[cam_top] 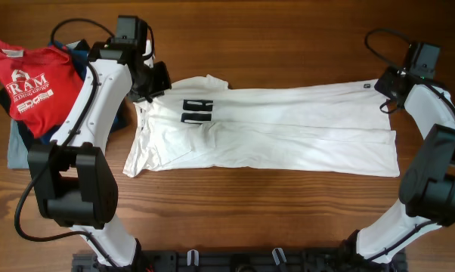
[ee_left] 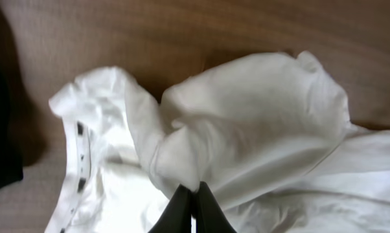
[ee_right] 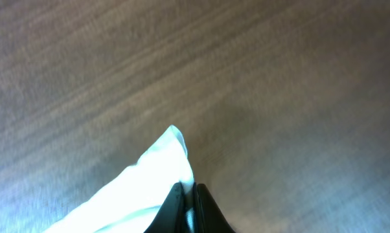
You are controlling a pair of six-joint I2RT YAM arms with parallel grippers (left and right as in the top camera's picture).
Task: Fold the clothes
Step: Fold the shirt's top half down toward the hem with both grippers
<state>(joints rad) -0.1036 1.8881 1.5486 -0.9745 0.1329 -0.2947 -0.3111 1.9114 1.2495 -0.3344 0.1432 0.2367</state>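
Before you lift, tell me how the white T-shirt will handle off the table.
The white T-shirt is probably floppy: cloth at the left claw bunches in soft folds. It would likely sag in the middle, since only its two ends are pinched, the other by the right claw. It looks thin, so probably light.

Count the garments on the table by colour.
white T-shirt: 1
red T-shirt: 1
dark blue garment, mostly hidden under the red one: 1
grey garment, mostly hidden under the red one: 1
black garment, mostly hidden under the red one: 1
Total: 5
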